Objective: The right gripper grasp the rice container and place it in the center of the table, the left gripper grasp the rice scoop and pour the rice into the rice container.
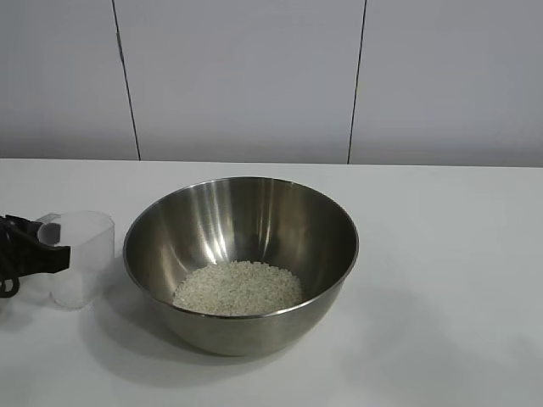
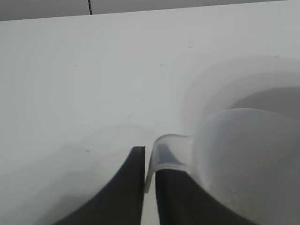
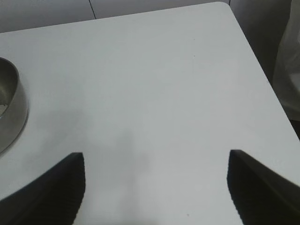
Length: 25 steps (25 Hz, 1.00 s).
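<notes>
The steel rice container (image 1: 246,216) stands on the white table (image 1: 450,254) near the middle, with a pale heap of rice (image 1: 239,288) in its bottom. The clear rice scoop (image 1: 83,254) is held tilted low at the table just left of the container and looks empty. My left gripper (image 1: 53,244) at the far left edge is shut on the scoop's handle tab; in the left wrist view the gripper (image 2: 150,152) pinches the tab of the scoop (image 2: 243,159). My right gripper (image 3: 156,157) is open and empty over bare table, and the container's rim (image 3: 11,112) shows off to one side.
The table's far corner and edge (image 3: 243,33) show in the right wrist view, with a dark drop beyond. A pale panelled wall (image 1: 254,76) stands behind the table. The right arm is out of the exterior view.
</notes>
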Available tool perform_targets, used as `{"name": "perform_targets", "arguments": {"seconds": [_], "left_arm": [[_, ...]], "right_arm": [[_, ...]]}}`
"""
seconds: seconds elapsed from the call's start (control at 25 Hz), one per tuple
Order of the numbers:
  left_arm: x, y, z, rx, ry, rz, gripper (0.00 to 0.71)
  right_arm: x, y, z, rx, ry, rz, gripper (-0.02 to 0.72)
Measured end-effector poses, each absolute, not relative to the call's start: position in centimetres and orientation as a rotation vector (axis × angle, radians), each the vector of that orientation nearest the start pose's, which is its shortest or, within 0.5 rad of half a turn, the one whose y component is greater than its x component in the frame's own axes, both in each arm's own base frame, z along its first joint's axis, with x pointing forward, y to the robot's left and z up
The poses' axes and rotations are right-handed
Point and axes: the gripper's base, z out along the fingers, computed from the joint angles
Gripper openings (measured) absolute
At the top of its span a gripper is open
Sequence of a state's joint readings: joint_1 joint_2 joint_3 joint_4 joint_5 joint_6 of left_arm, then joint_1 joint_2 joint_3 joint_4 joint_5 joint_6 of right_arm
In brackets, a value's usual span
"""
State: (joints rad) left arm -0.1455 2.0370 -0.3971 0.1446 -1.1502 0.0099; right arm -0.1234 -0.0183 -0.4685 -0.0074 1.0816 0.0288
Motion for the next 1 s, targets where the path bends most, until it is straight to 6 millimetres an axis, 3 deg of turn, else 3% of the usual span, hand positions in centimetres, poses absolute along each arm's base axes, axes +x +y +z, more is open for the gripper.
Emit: {"name": "perform_targets", "arguments": {"seconds": [0.36,0.48,0.64,1.0], "left_arm": [[23.9,-4.7,6.3,0.362,2.039,-0.143,0.481],[22.8,-4.5,6.2,0.371,2.065,-0.141,0.563],[21.6,-4.3,6.8,0.366,2.076,-0.134,0.621],[18.8,-3.5,9.9,0.314,2.008,-0.094,0.633]], "right_arm": [[-0.5,0.0,26.7,0.158,2.073,-0.067,0.568],[-0.5,0.0,26.7,0.158,2.073,-0.067,0.568],[-0.5,0.0,26.7,0.158,2.073,-0.067,0.568],[-0.5,0.0,26.7,0.158,2.073,-0.067,0.568]]}}
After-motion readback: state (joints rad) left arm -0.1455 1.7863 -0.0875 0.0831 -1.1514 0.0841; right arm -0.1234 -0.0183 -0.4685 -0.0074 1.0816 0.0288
